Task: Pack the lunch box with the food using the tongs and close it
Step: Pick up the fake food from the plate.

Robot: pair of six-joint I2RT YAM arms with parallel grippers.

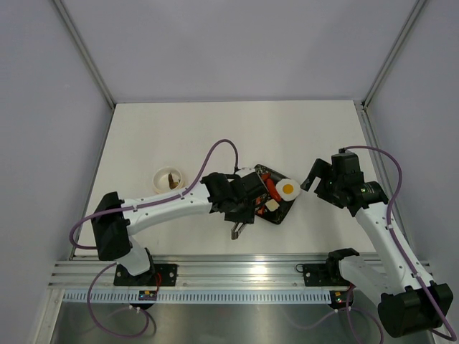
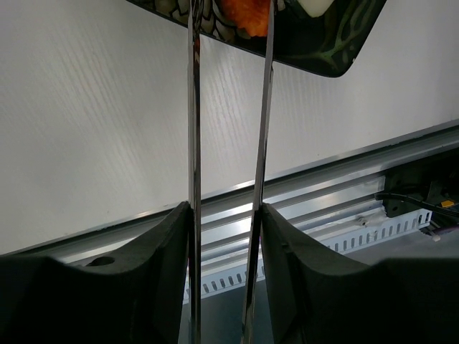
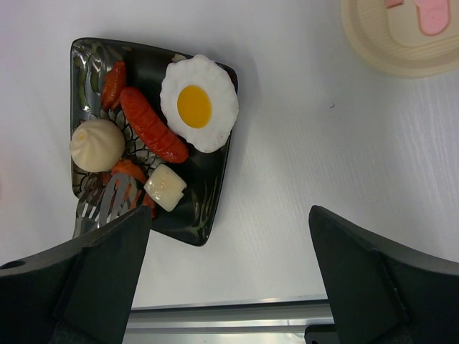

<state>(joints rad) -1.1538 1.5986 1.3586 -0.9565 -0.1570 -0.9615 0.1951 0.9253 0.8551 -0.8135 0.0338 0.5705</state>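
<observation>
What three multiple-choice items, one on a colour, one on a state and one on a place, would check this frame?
1. The mark on the lid is: A green; B pink; C blue.
2. The left gripper is: A open and empty; B shut on the tongs; C shut on the lid.
3. The fried egg lies: A on the black plate; B on the lid; C between the tongs' tips.

Key:
1 B: the right wrist view shows a pink mark on the cream lid.
2 B: it clamps both tong arms in the left wrist view.
3 A: the egg rests on a corner of the plate, next to the red sausage.
</observation>
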